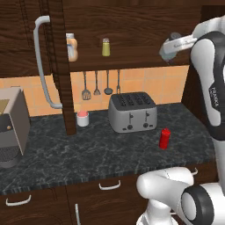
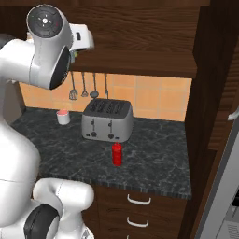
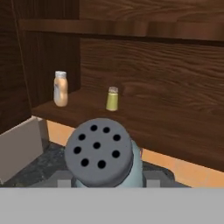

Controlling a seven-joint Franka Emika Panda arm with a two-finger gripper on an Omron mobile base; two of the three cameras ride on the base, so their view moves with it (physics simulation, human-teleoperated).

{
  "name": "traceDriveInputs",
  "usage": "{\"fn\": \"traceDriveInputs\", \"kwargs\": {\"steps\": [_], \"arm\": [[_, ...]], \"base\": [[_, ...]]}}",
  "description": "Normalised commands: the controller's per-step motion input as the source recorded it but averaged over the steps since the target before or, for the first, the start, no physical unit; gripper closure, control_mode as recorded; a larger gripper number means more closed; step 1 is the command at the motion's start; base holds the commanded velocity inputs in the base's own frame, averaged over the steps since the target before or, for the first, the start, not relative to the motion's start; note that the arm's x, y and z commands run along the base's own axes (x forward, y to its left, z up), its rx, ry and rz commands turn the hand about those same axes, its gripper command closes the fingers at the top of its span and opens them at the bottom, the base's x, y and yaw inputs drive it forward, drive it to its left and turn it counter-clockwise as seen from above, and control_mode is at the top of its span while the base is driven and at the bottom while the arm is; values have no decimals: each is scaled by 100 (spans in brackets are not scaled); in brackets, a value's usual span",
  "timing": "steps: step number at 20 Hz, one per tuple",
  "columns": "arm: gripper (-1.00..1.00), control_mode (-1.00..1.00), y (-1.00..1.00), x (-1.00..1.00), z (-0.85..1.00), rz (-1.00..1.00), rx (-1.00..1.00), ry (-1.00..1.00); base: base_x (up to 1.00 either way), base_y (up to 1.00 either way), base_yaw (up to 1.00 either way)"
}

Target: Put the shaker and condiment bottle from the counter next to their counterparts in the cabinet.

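My gripper [image 3: 107, 181] is shut on the shaker [image 3: 99, 151]: its grey holed cap and pale blue body sit between the fingers in the hand view. The hand [image 1: 169, 49] hangs high at the right, in front of the open cabinet [image 1: 140, 26], level with its shelf [image 3: 144, 127]. On that shelf stand the counterparts: the olive-yellow shaker [image 1: 106, 47] [image 3: 112, 99] and, further left, the tan-orange bottle [image 1: 72, 48] [image 3: 61, 89]. The red condiment bottle [image 1: 165, 139] [image 2: 116, 154] stands upright on the counter [image 1: 88, 149], in front of the toaster.
A grey toaster [image 1: 132, 112] sits at the back of the counter, with a small white cup [image 1: 82, 118] to its left and utensils [image 1: 96, 83] hanging above. The open cabinet door [image 1: 59, 66] with its curved handle [image 1: 42, 61] juts out left. A boxy appliance [image 1: 11, 127] stands far left.
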Motion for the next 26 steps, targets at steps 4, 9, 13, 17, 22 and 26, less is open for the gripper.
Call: {"fn": "traceDriveInputs", "kwargs": {"steps": [4, 9, 13, 17, 22, 26], "arm": [[100, -100, 40, 49, -13, 0, 0, -22], [100, -100, 34, 62, -12, 0, 1, -15], [100, -100, 3, 80, 0, -3, 3, -1], [100, -100, 0, 96, 9, -9, 0, 5], [100, -100, -4, 64, 27, -3, 9, 2], [100, -100, -3, 8, -15, 0, 10, 4]], "base": [[0, 0, 0], [0, 0, 0], [0, 0, 0], [0, 0, 0], [0, 0, 0], [0, 0, 0]]}}
